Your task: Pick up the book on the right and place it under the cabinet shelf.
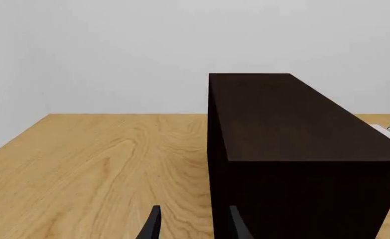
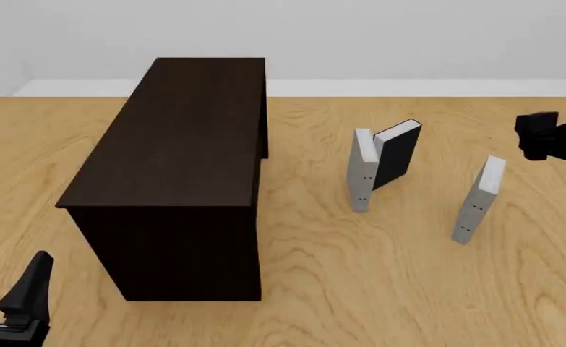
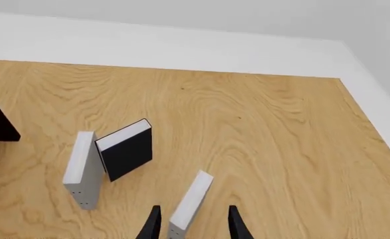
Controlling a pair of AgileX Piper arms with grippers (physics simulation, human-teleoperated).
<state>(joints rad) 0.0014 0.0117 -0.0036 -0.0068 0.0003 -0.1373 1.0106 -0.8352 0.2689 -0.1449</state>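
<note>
**Right gripper spread above the rightmost grey book**

Our right gripper (image 3: 191,224) is hovering with its fingers apart, one on each side of the book (image 3: 190,203) as the wrist camera sees it, and we cannot tell whether they are touching it. In the front view that arm is showing only as a dark shape at the right edge, so its height over the book (image 2: 479,200) is unclear. The book is standing upright on the table (image 2: 360,275), well apart from the second grey book (image 2: 363,170) and the black book (image 2: 397,154) leaning against it. The cabinet shelf (image 2: 181,166) is sitting to the left of all three, long and very dark. Our left gripper (image 1: 191,224) is resting low at the near left corner, fingers apart and empty, just beside the cabinet's end. We are looking at a light wood-grain tabletop, with a pale floor and plain grey-white walls beyond it.
</note>
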